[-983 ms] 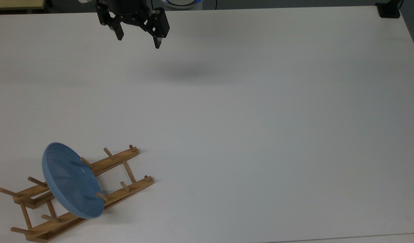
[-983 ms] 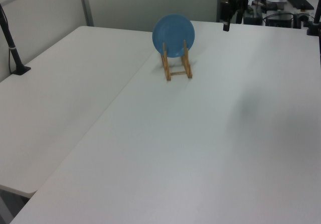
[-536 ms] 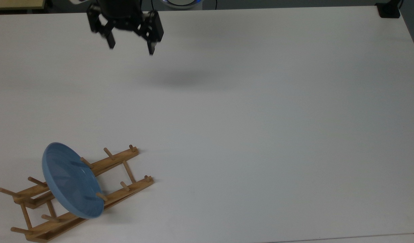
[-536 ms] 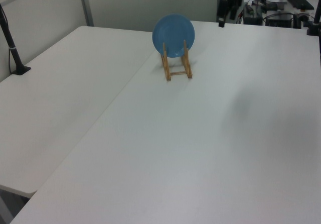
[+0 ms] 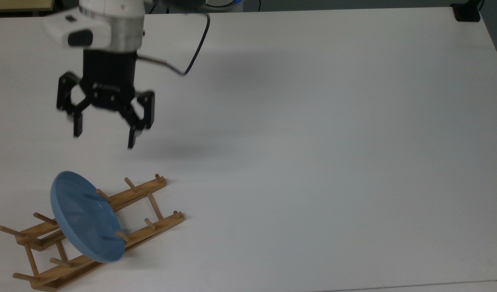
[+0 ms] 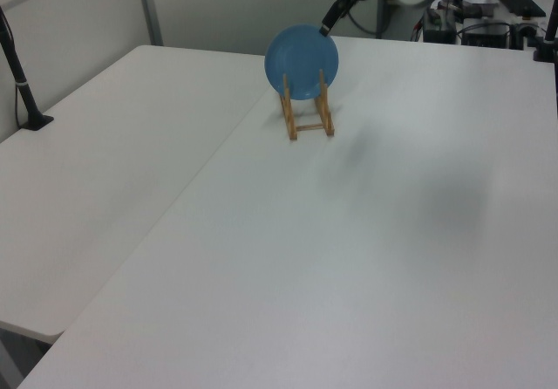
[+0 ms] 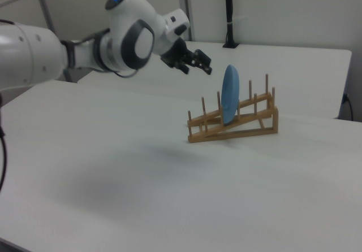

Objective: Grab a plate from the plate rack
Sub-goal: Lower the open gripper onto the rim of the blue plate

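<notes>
One camera looks straight down on the white table (image 5: 313,162), two others look across it from different sides, all sharing the plate rack (image 5: 143,194) and its plate (image 6: 301,61).

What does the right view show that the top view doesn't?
The right view shows the robot's big white arm and the plate edge-on, standing upright between the pegs. The top view shows the plate's round blue face and the gripper from above with its fingers spread open. Both show the wooden plate rack on the white table, with the gripper apart from the plate.
</notes>
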